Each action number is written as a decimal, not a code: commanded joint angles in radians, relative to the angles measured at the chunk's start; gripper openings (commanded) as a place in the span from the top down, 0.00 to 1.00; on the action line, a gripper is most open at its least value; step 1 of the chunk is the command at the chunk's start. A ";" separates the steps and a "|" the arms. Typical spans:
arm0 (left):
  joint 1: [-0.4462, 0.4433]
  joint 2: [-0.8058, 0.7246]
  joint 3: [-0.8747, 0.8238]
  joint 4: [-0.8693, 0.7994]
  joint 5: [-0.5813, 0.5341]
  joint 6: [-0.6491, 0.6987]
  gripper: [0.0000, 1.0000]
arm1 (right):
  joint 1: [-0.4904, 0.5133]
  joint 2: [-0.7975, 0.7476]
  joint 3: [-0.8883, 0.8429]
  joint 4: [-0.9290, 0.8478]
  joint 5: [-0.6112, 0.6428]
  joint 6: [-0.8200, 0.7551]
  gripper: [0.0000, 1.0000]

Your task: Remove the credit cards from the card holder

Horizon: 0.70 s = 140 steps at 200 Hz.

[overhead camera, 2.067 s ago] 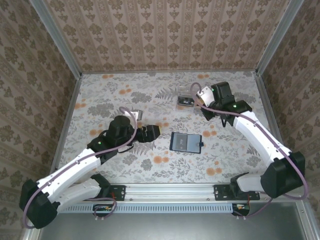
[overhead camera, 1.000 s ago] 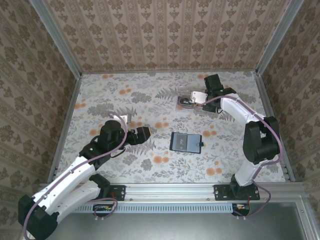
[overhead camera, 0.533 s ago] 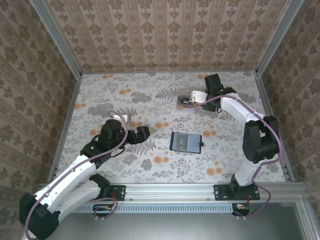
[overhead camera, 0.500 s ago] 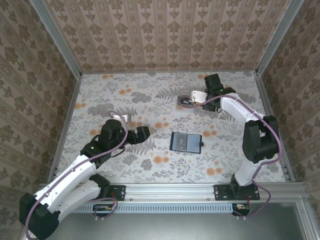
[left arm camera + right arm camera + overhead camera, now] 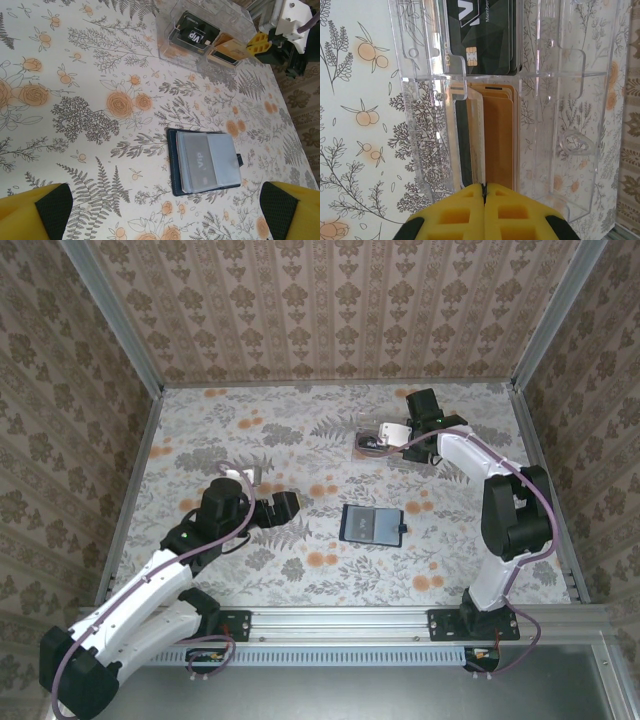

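Note:
The card holder (image 5: 372, 524) lies open on the floral table in the middle, navy with grey sleeves, a grey "VIP" card in its sleeve (image 5: 205, 161). My left gripper (image 5: 290, 505) hovers to its left, open, the holder between and beyond its wide-apart yellow fingers (image 5: 165, 220). My right gripper (image 5: 380, 440) is at the clear box (image 5: 370, 445), far right. Its fingers are pressed together (image 5: 484, 186) on a thin pale card (image 5: 479, 140) that stands edge-on in the box's tan-card compartment.
The clear plastic box (image 5: 420, 125) holds black cards (image 5: 485, 40) in one compartment and tan ones (image 5: 500, 135) in the other. Metal rails and patterned walls bound the table. Open tabletop lies left of the holder and along the front.
The right arm swung from right of the box to reach over it. The left arm pulled back left from the holder. Nothing has shifted in the last half second.

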<state>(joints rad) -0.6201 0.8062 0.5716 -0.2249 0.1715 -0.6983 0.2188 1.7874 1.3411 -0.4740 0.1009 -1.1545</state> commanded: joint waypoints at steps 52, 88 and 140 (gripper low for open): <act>0.008 -0.006 -0.010 -0.001 0.012 0.003 0.00 | -0.005 0.024 0.019 0.004 0.005 -0.032 1.00; 0.010 -0.006 -0.010 -0.001 0.011 0.003 0.00 | -0.010 0.036 0.016 0.002 0.005 -0.025 1.00; 0.012 -0.004 -0.013 0.001 0.013 0.000 0.00 | -0.017 0.055 0.027 0.004 0.012 -0.007 0.96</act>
<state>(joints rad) -0.6189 0.8059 0.5694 -0.2249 0.1715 -0.6987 0.2104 1.8061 1.3495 -0.4587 0.1017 -1.1740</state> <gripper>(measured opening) 0.994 0.067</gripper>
